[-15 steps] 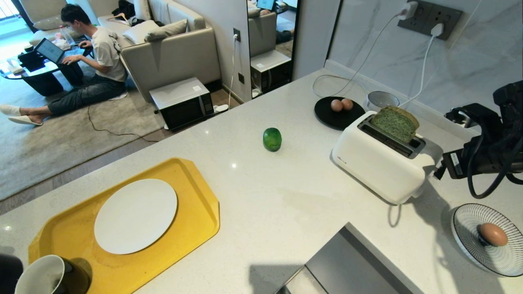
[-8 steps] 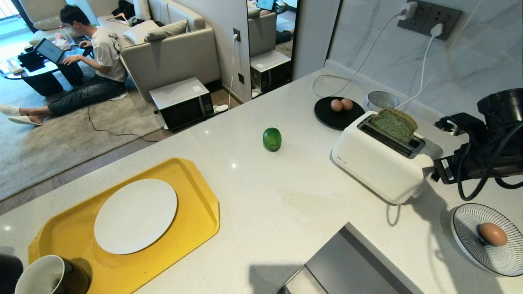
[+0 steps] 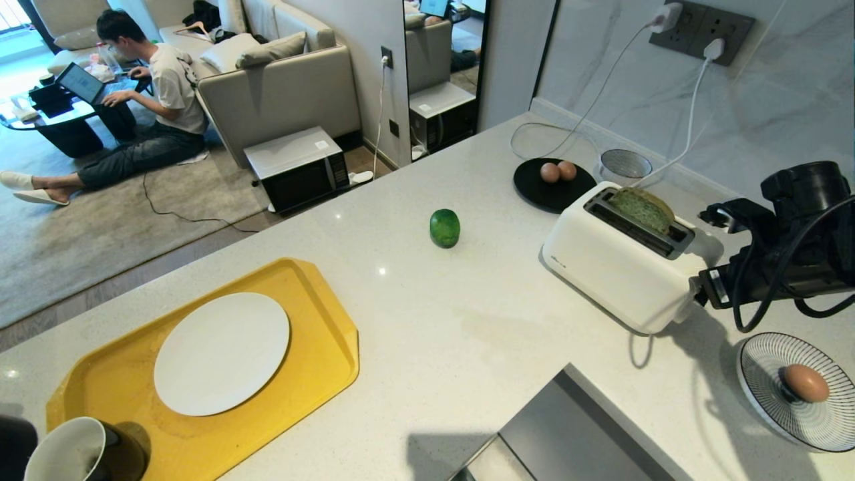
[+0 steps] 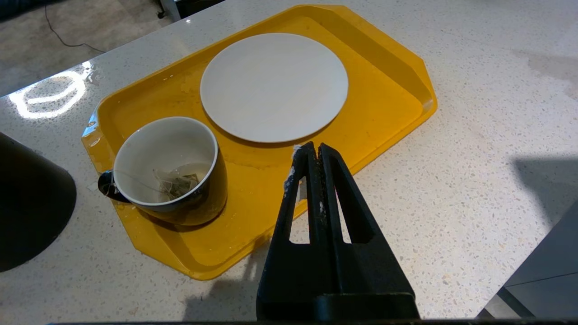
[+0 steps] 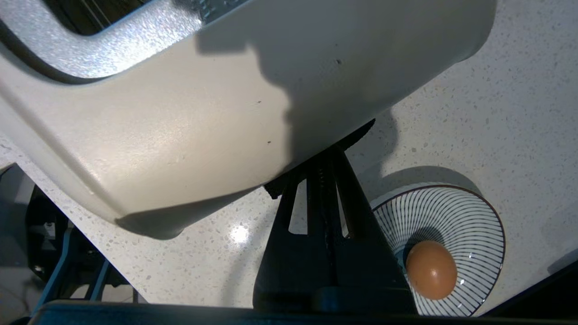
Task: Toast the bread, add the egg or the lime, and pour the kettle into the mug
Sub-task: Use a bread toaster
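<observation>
Below: bread sunk low in white toaster; right gripper fully closed, empty, pressed at toaster's end; egg on striped dish nearby. Left gripper closed, empty, above yellow tray beside mug.

Open counter in the middle, crowded right side

Bare counter runs between the yellow tray at near left and the toaster at right; only the lime stands there; cables cross the far right; a striped dish blocks near right.
</observation>
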Robot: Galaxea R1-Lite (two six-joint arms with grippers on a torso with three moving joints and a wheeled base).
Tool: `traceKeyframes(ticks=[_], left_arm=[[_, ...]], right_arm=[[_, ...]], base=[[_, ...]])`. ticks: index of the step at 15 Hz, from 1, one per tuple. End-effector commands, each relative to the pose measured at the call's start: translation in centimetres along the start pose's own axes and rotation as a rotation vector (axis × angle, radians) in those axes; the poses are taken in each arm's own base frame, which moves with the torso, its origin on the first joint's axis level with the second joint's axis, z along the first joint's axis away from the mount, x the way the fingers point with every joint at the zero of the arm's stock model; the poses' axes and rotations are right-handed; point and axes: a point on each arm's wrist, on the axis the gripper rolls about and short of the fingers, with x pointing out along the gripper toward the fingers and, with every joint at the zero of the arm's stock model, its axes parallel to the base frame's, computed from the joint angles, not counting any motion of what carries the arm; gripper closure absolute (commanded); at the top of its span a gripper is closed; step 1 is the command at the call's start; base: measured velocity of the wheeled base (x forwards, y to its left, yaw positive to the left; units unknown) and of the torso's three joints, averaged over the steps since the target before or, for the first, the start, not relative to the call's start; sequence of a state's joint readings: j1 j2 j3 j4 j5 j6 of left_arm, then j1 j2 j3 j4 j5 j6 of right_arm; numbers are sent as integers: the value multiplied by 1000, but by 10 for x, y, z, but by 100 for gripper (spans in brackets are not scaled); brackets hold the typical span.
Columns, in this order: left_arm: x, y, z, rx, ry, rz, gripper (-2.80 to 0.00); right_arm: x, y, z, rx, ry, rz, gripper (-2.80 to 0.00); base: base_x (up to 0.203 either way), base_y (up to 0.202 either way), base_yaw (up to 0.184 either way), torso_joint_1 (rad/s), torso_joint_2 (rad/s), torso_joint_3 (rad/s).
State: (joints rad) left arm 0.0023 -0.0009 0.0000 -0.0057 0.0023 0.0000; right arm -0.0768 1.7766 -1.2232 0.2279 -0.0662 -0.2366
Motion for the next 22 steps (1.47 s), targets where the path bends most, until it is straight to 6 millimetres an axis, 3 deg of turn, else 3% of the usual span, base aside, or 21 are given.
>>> traceKeyframes(ticks=[1, 22], left_arm=[[0, 0, 0, 0, 0, 0, 0], [0, 0, 0, 0, 0, 1, 0]], right_arm=[[10, 2, -5, -4, 33, 8, 0], [32, 3, -15, 1, 70, 9, 0]], base=[[0, 0, 0, 0, 0, 0], [0, 0, 0, 0, 0, 0]])
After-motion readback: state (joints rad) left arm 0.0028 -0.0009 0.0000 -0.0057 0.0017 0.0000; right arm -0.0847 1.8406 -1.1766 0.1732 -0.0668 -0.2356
